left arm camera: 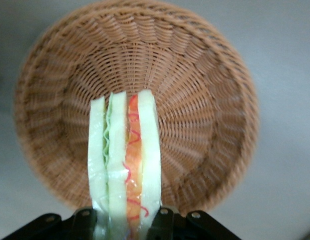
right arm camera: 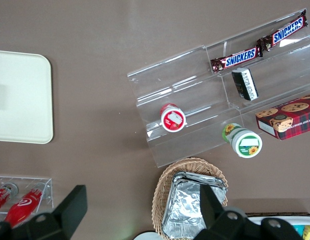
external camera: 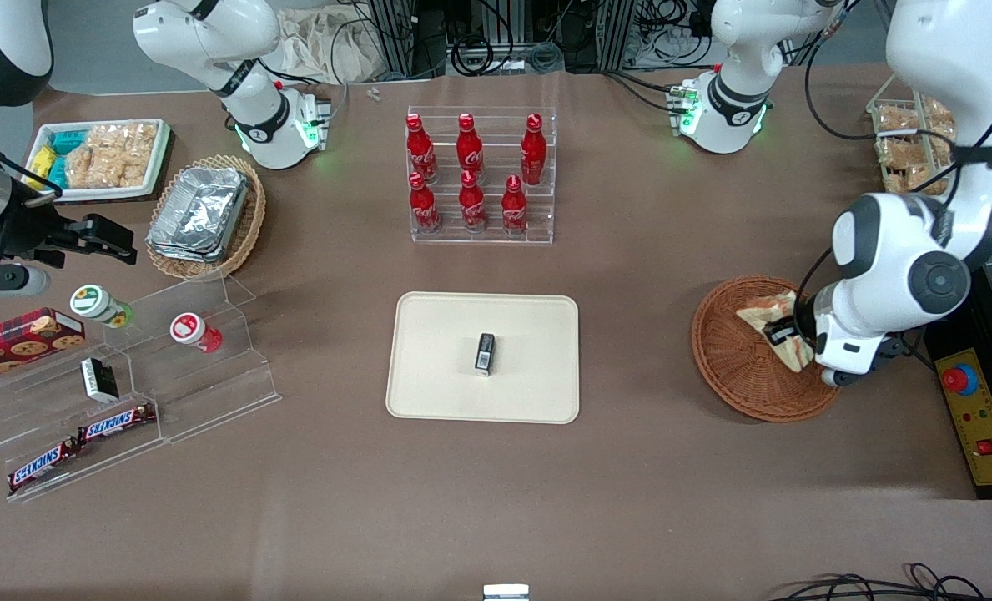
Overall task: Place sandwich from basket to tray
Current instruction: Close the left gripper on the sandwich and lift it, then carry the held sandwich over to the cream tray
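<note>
The sandwich [left arm camera: 125, 160], a wedge of white bread with green and red filling in clear wrap, is clamped between my left gripper's [left arm camera: 125, 220] black fingers [left arm camera: 166, 222] and held above the round reddish-brown wicker basket [left arm camera: 205, 100]. In the front view the gripper [external camera: 783, 332] is over the basket [external camera: 733, 367] at the working arm's end of the table, with the sandwich [external camera: 767, 313] partly hidden by the arm. The cream-beige tray [external camera: 437, 367] lies at the table's middle and also shows in the right wrist view [right arm camera: 19, 100].
A small black packet [external camera: 485, 352] lies on the tray. A clear rack of red cola bottles [external camera: 479, 175] stands farther from the camera than the tray. A tan basket of foil containers [external camera: 203, 213], clear shelves with snacks [external camera: 120, 392] and a control box [external camera: 975, 417] are also on the table.
</note>
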Robot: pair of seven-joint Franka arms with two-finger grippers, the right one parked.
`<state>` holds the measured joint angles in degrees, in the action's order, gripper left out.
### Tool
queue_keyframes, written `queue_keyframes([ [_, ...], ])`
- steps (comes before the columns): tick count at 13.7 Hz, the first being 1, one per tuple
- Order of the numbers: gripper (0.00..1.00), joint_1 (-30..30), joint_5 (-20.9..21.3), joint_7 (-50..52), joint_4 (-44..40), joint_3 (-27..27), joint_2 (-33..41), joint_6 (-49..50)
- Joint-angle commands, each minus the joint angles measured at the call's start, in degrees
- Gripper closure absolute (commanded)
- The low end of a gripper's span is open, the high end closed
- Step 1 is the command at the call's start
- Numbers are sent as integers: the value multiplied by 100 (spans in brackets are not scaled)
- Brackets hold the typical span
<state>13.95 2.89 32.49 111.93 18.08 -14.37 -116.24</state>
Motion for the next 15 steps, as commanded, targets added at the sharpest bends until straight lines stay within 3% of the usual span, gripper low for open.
queue_keyframes([
  [1, 100, -15, 45, 118, -1125, 413, 92, 1389],
  [6, 100, -6, 19, -223, -2104, 1283, 83, 2282],
  [9, 100, -85, 71, -462, -2131, 2004, -241, 1766],
  [11, 100, -583, 133, -445, -2096, 2050, -600, 1037],
  [15, 100, -1411, 905, 160, -2149, 2033, -1593, 175],
])
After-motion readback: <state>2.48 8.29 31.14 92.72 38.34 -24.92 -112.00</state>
